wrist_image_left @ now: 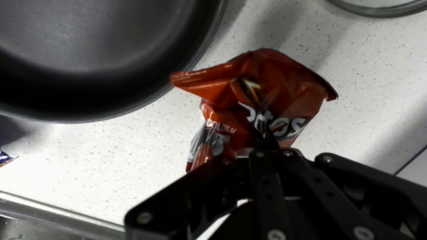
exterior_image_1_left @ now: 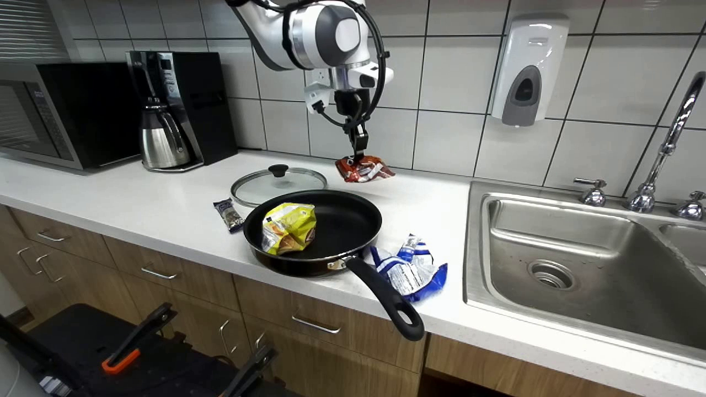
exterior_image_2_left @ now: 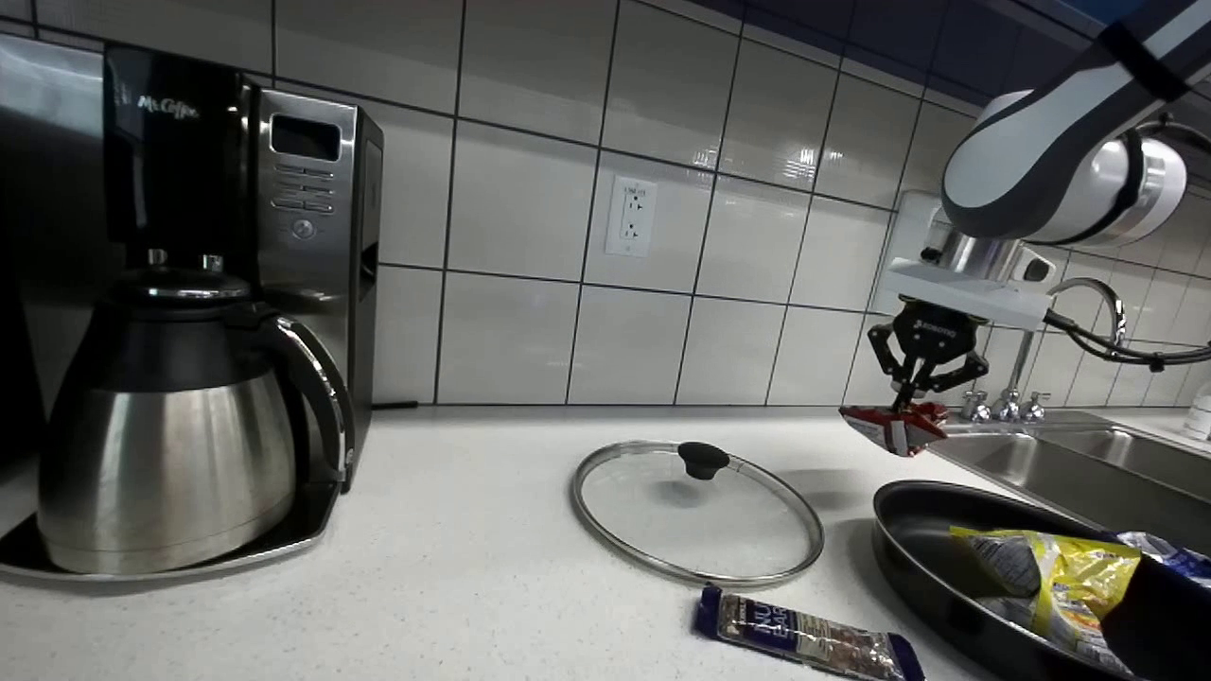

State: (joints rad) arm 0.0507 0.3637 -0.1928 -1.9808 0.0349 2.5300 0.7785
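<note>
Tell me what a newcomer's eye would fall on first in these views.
Probably the crumpled red foil snack bag, pinched between the closed black jaws above the speckled white countertop. Next, likely the crumpled bright yellow snack bag lying inside the round black frying pan, whose black handle points toward the countertop's front edge. In an exterior view, the brushed-steel coffee carafe looms large at the picture's left.

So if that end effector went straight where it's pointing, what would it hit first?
Probably the white countertop below: the end effector points down, gripping a red chip bag that would land first. Depth is unclear, so the bag might brush the frying pan.
</note>
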